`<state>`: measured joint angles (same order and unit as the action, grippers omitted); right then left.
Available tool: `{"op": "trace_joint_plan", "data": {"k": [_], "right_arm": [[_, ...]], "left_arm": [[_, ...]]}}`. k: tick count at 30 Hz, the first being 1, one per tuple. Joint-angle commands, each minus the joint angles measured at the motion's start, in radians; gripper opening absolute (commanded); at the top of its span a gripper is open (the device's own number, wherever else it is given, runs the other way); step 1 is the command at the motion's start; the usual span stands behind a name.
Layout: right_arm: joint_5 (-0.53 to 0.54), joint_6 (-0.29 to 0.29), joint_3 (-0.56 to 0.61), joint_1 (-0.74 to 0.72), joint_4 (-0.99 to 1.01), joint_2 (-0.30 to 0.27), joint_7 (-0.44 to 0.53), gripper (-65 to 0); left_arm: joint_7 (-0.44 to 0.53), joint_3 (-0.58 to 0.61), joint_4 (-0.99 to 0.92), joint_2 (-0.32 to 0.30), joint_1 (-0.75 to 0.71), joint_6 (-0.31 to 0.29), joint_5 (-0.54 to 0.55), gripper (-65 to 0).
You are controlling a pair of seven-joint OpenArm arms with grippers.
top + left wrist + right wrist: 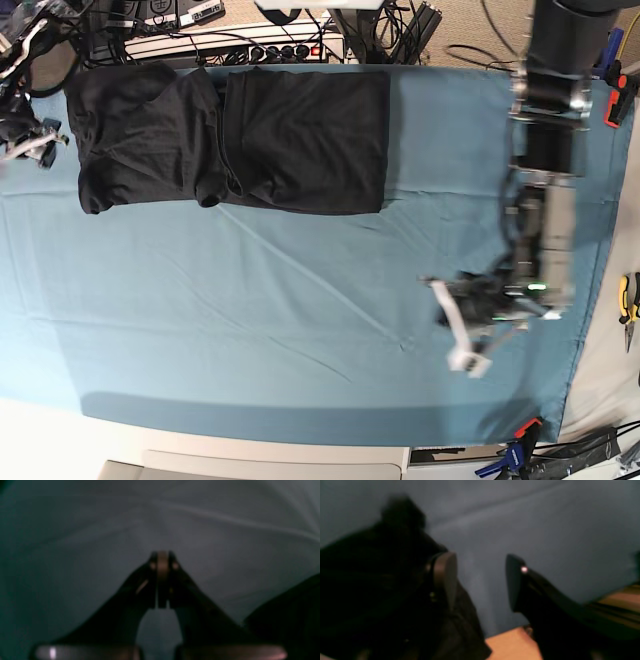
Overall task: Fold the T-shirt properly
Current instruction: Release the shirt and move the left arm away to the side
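Along the far edge of the bench, toward its left corner in the base view, the T-shirt lies folded into a long black strip on the teal cloth, plain side up, no print showing. Its left part is bunched and lumpy with a rounded fold hanging at the lower edge; the right part is flatter with a straight right edge. Just beyond that far edge sit a power strip and tangled cables, close to the shirt's top edge but off the cloth.

Right gripper: fingers spread wide, nothing between them, only teal cloth showing in the gap. Black shirt fabric lies just beside and behind the left finger in the right wrist view; cannot tell if it touches. Bare wood shows below the cloth edge. In the base view this gripper is barely visible at the far left edge.

Left gripper: fingers pressed together, tips meeting, no fabric seen between them, hovering over wrinkled teal cloth. In the base view it sits near the bench's right edge, toward the near corner, well apart from the shirt. View is blurred.

Clamps grip the cloth at the near right corner. Yellow-handled pliers lie off the right edge. Cloth creases run diagonally across the middle, between the shirt and the left gripper.
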<state>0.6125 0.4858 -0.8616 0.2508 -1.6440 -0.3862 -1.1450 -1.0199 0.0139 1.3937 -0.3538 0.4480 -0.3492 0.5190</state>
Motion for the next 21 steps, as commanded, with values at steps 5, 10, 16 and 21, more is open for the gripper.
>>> {"op": "trace_joint_plan", "data": {"k": [5,10,16,21], "right_arm": [[0.19,0.008,-0.004,-0.075,0.252,-0.091,-0.018,-29.3],[0.308,0.055,-0.003,-0.121,0.398,-0.124,-0.087,-25.0],[0.444,0.089,-0.002,-0.112,0.441,-0.132,-0.166,-25.0],[0.575,0.143,0.02,-0.085,0.441,-0.143,-0.233,-25.0]], "left_arm": [[-0.045,-0.132,0.027,-0.166,0.034,-0.107,0.202,-56.7],[-0.052,-0.227,0.031,-0.298,0.034,-0.108,0.255,-49.0],[-0.058,-0.268,0.031,-0.4,0.033,-0.109,0.267,-49.0],[-0.065,-0.268,0.03,-0.426,0.028,-0.109,0.266,-49.0]]}}
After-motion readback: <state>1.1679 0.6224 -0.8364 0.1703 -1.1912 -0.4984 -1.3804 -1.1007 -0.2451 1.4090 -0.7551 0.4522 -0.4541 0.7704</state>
